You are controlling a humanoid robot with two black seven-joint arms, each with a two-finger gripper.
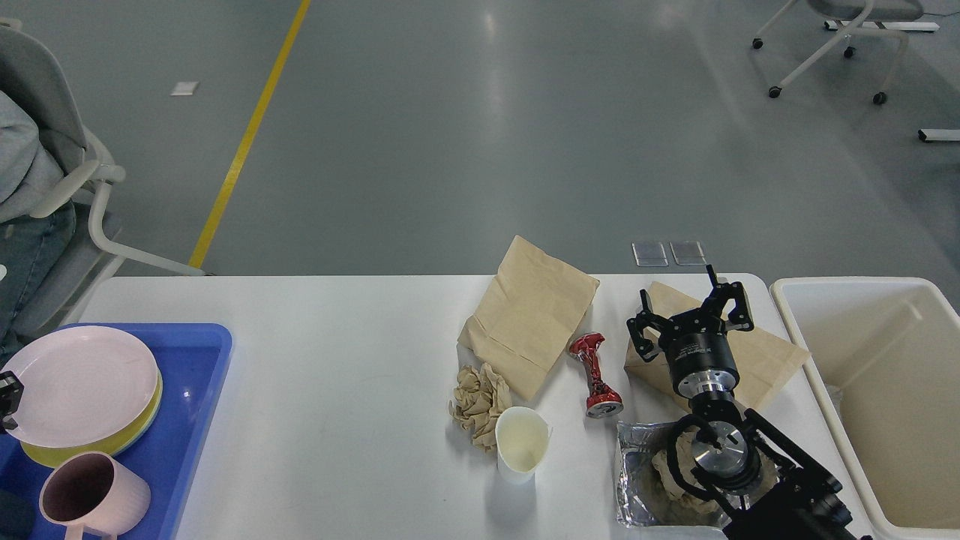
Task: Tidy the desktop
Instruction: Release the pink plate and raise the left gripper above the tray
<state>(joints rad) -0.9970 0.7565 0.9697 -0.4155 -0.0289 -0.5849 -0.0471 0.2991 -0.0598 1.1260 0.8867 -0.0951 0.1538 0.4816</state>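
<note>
Grey floor backs your smooth white desktop (337, 360), long axis running left-right; your right gripper (690, 311) hangs spread over a tan paper bag (772, 360).

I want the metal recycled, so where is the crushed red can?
In the head view the red can lies right of centre on the desktop, between two paper bags, just left of the right gripper.

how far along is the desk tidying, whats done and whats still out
Done: plates and a pink mug sit in the blue tray.

In hand: nothing; the right gripper is open above a paper bag. The cream bin looks empty.

Left on the desktop: another paper bag, crumpled paper, white cup, crushed red can, foil tray.
</note>
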